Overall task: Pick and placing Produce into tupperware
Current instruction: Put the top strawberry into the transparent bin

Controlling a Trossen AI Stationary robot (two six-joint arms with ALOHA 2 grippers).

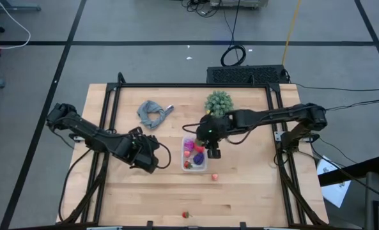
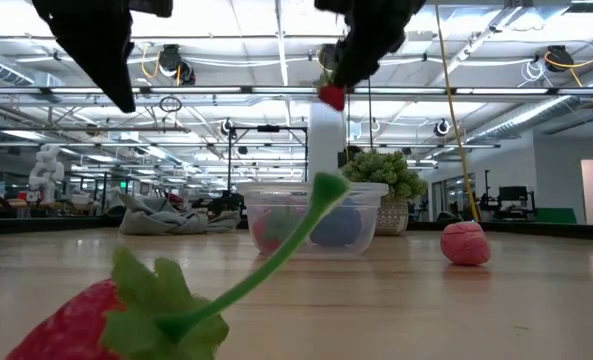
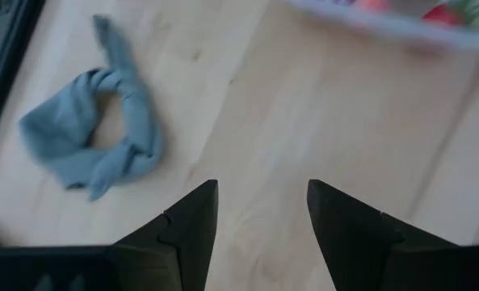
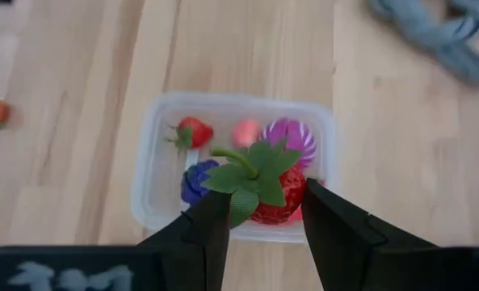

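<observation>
Wooden table (image 1: 240, 191): tupperware (image 1: 193, 167), cloth (image 1: 153, 113), plant (image 1: 218, 102)

We see a table (image 1: 240, 198) of pale wood, its grain smooth with a soft sheen. The tupperware (image 4: 154, 182) looks like thin plastic, cloudy and see-through, faintly glossy at the rim. The strawberry (image 4: 273, 198) in the right gripper (image 4: 263, 230) has a shiny red skin and matt green leaves. The grey cloth (image 3: 94, 153) is soft, matt and wrinkled. The gripper fingers (image 3: 191, 226) look like dark, matt plastic.
</observation>
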